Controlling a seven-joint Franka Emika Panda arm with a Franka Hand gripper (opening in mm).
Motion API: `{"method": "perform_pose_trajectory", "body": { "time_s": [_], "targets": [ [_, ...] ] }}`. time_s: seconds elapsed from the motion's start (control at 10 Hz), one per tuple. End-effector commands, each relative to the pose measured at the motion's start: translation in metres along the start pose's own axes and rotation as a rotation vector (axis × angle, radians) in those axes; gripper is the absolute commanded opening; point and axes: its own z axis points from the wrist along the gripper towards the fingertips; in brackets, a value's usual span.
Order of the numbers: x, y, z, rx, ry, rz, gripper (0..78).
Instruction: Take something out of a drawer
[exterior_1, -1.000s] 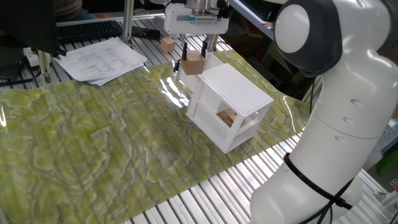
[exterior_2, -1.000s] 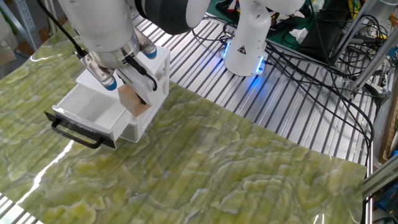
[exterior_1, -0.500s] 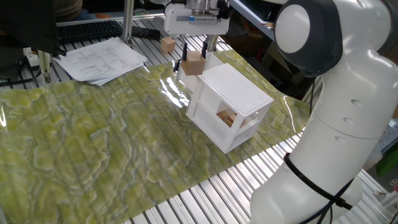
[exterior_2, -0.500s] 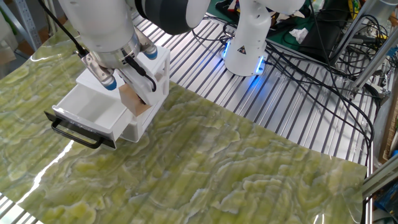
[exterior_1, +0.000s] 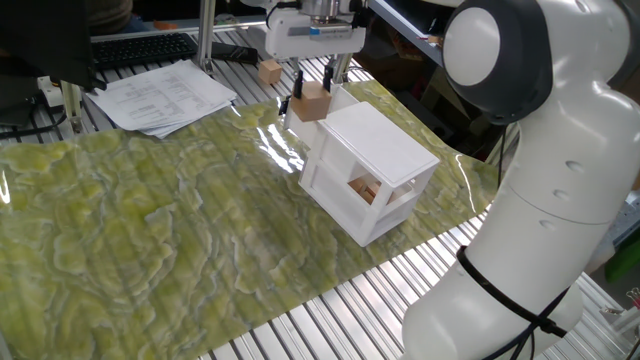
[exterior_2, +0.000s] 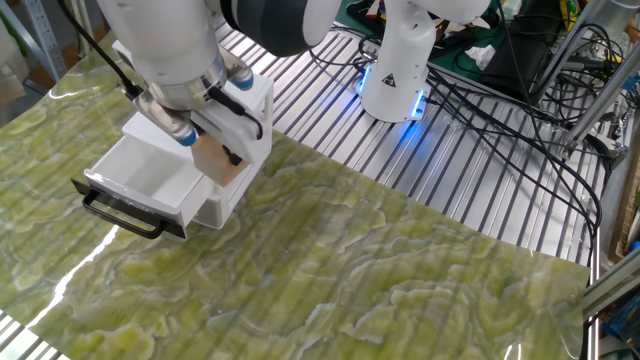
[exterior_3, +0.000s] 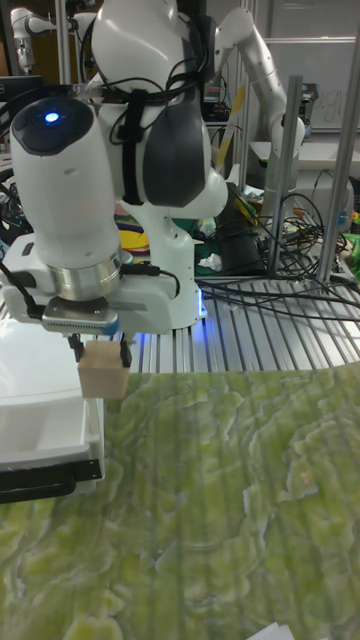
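The cube (exterior_3: 103, 380) hangs in the air between the fingers of the pincer (exterior_3: 100, 352), above the right edge of the open drawer (exterior_2: 150, 180) and clear of it. It looks light, stiff and dry, with flat faces, so a grip on two opposite sides near the top, as now, should be safe. The pincer is closed on it and points straight down; the arm stands over the cabinet (exterior_1: 368, 170).
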Motion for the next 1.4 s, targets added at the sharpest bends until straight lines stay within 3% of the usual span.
{"method": "perform_pose_trajectory", "body": {
  "time_s": [0.1, 0.2, 0.5, 0.8, 1.4],
  "targets": [
    [0.004, 0.011, 0.0, -0.016, -0.007, -0.036, 2.6],
    [0.009, 0.025, 0.0, -0.016, -0.006, -0.007, 2.6],
    [0.014, 0.037, 0.009, -0.023, -0.018, 0.019, 2.6],
    [0.008, 0.055, 0.021, -0.038, -0.021, 0.036, 2.6],
    [0.0, 0.088, 0.062, -0.051, -0.08, 0.071, 2.6]
  ]
}}
